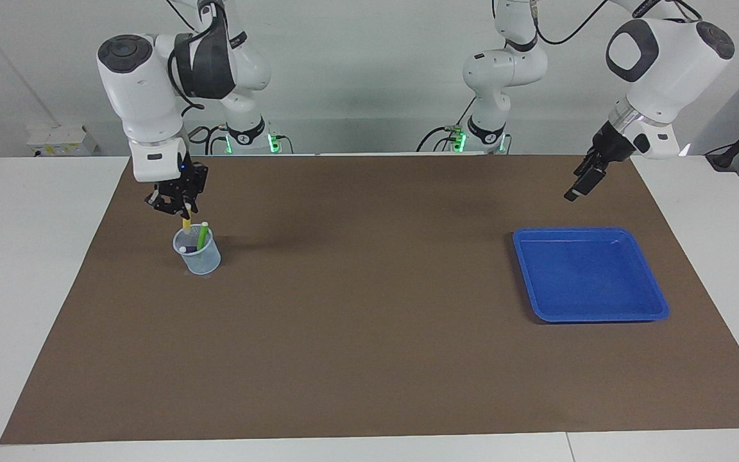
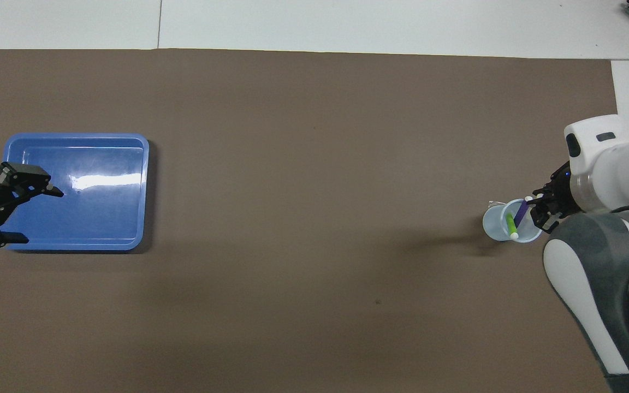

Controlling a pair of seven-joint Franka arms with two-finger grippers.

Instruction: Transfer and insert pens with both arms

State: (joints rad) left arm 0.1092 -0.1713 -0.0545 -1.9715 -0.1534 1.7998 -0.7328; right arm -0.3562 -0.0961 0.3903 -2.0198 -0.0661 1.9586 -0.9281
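Observation:
My right gripper (image 1: pixel 176 204) is shut on the yellow pen (image 1: pixel 186 222), which hangs nearly upright. The pen's lower end sits at the rim of a clear cup (image 1: pixel 197 255) toward the right arm's end of the mat. I cannot tell whether the tip is inside. A green pen (image 1: pixel 203 235) and a purple pen (image 1: pixel 185 249) lean in the cup. In the overhead view the right gripper (image 2: pixel 544 210) stands at the edge of the cup (image 2: pixel 497 226), beside the green pen (image 2: pixel 510 225) and purple pen (image 2: pixel 521 210), and hides the yellow one. My left gripper (image 1: pixel 579 185) waits open and holds nothing.
A blue tray (image 1: pixel 591 316) with nothing in it lies toward the left arm's end of the brown mat (image 1: pixel 369 321). In the overhead view the left gripper (image 2: pixel 39 215) hangs over the tray's (image 2: pixel 145 191) outer part. White table borders the mat.

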